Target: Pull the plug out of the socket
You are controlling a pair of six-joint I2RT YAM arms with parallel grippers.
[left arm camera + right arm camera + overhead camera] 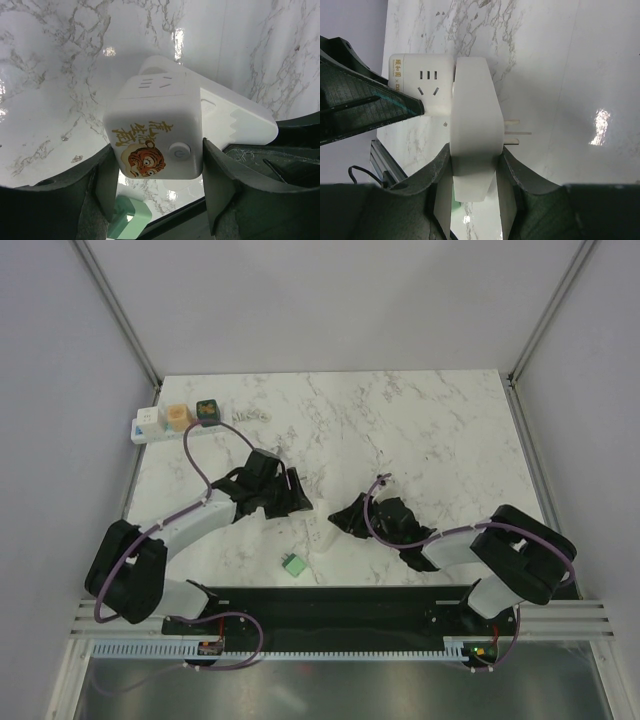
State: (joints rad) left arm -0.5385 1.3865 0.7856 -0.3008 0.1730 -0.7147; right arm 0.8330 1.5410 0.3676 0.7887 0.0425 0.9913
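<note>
The right gripper (475,157) clamps a white tapered plastic plug (472,110), metal prongs (516,134) bare, its opposite side touching a white plastic cube socket (422,82).

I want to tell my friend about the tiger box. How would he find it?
On the marble table, look at the left gripper: it clamps a white cube socket. It alone shows an orange tiger face and a round button; the white plug in the right gripper is plain, with bare prongs.

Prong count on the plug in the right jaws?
3, all jutting from the plug, right wrist view: upper prong, middle prong, lower prong. None appear hidden.
</note>
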